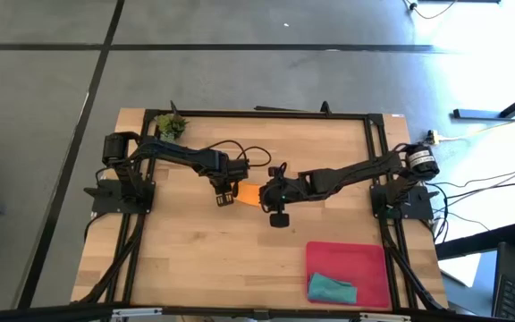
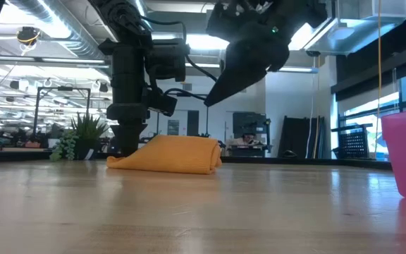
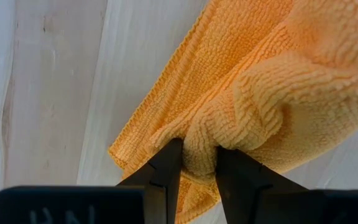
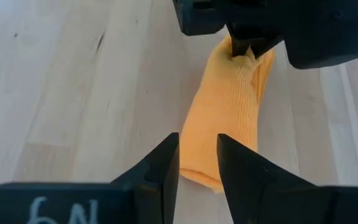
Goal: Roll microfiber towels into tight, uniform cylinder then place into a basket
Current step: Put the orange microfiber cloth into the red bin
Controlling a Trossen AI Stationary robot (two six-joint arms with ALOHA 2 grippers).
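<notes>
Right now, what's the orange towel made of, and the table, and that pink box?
The orange towel looks like soft, fuzzy microfiber cloth; tiny nubby loops show where the left tool pinches it. The table seems to be pale wood with a smooth finish, with plank lines and grain. The pink box looks like smooth, slightly see-through plastic, though that's a guess.

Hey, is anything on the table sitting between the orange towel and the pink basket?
Nothing visible does. The orange towel, pinched at one end by the left gripper, has bare wood between it and the basket. The teal towel already lies in the basket's near corner.
</notes>
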